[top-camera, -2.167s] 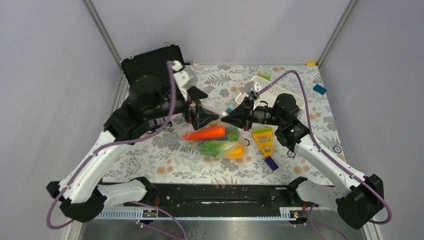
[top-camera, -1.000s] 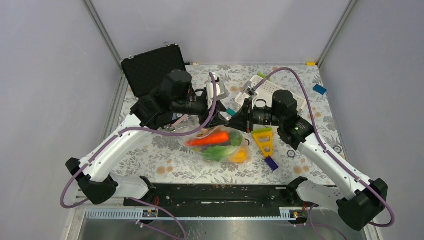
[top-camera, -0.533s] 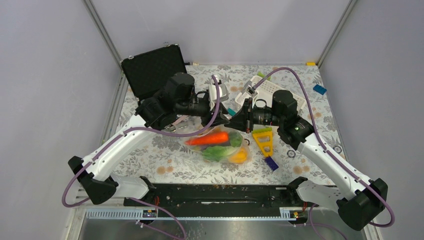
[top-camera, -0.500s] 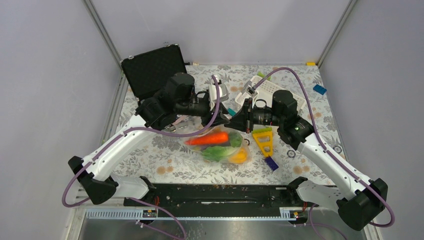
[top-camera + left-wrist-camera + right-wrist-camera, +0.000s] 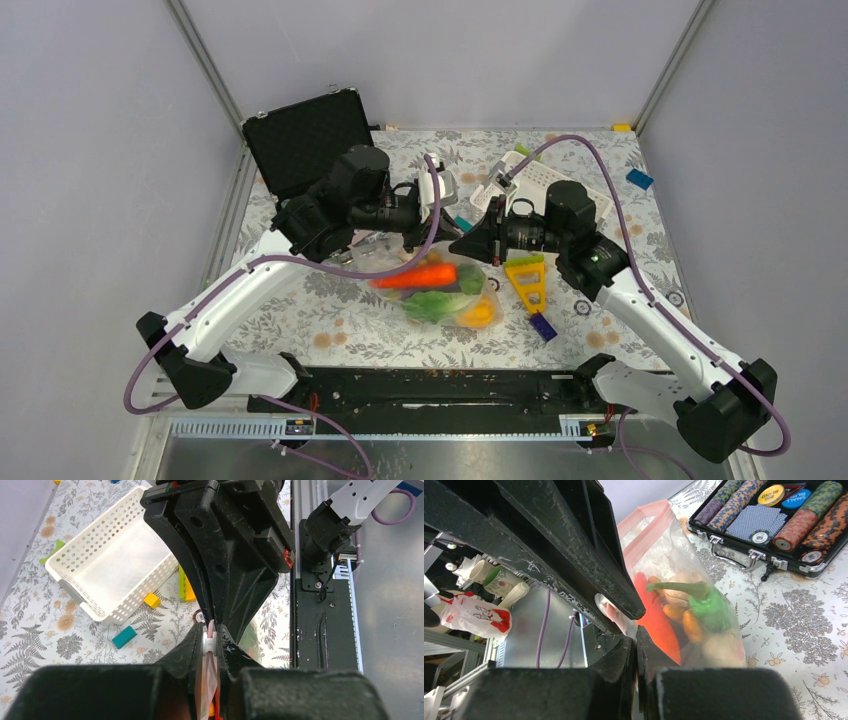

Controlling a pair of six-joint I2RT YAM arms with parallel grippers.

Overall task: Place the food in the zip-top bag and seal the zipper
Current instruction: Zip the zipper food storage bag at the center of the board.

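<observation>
Two closed pincers: left gripper [image 5: 211, 639] nips the zipper [image 5: 644, 514], right gripper [image 5: 634, 635] the zip-top bag [image 5: 674, 565] (contact partly hidden).

White basket [image 5: 140, 592], open chip case [image 5: 300, 140], teal block [image 5: 123, 636].

Glossy clear plastic zip-top bag [image 5: 655, 550], matt black left pincer [image 5: 211, 639], plastic basket [image 5: 142, 590]

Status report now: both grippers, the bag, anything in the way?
Left gripper shut on the zipper, right gripper shut on it alongside. Food inside the zip-top bag. Yellow block beside bag, not blocking.
</observation>
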